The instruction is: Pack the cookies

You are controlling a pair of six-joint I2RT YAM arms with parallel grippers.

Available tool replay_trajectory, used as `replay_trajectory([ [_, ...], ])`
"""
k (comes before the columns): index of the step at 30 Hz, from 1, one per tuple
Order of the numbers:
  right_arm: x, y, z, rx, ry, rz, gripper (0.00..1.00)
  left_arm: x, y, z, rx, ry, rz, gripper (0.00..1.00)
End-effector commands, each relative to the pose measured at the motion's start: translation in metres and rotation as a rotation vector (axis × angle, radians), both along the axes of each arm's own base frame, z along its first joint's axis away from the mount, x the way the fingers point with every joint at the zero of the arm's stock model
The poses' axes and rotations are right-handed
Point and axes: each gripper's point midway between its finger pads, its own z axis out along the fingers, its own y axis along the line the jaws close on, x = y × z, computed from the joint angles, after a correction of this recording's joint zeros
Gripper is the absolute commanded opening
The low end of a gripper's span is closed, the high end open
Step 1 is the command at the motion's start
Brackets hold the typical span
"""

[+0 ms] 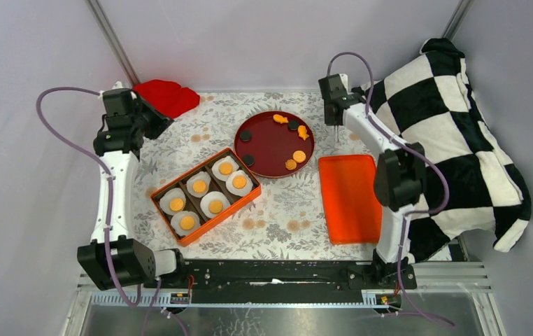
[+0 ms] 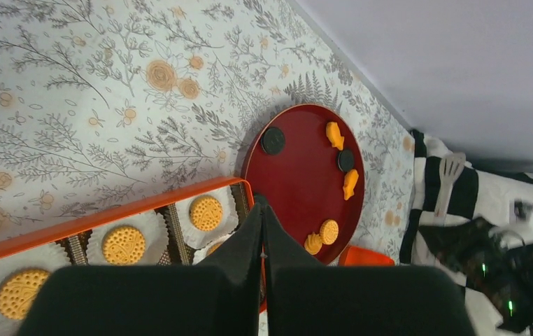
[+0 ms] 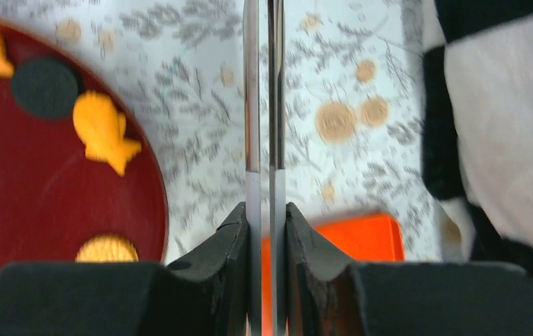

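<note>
Nearest the arm bases, the orange box [image 1: 229, 215] is set on the tabletop [image 1: 285, 210]. Six white liners [image 1: 168, 198] are laid in it, and one of the cookies [image 1: 199, 186] is seen in each. Just to its right lies a flat orange tray [image 1: 347, 198], likely the lid.

Farther back is the red plate [image 1: 271, 143]. Two more round cookies are seen near its front right rim, with fish shapes [image 1: 303, 132] and dark rounds [image 1: 246, 136].

Beside the plate's far right rim, the right claw [image 3: 264, 217] is clenched on thin metal tongs [image 3: 251, 105]. At the back left, the left claw [image 2: 261, 206] is pressed together with nothing in it.

The tongs could be twisted in the claw, since only thin blades are gripped. A cookie could then be dropped, or cracked if it is squeezed too hard. As every liner looks filled, an added cookie could slide off. The liner edges could be crushed if the lid is pushed down crooked.
</note>
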Motion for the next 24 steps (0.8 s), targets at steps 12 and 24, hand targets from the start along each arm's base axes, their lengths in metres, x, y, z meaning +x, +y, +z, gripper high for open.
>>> replay_trajectory([
  [12, 0.087, -0.029, -0.128, 0.140, 0.254, -0.090, 0.00, 0.016, -0.054, -0.012, 0.102, 0.004, -0.122, 0.00],
  [24, 0.087, -0.034, -0.127, 0.224, 0.232, -0.057, 0.61, 0.022, -0.100, -0.040, 0.116, 0.074, -0.217, 0.00],
])
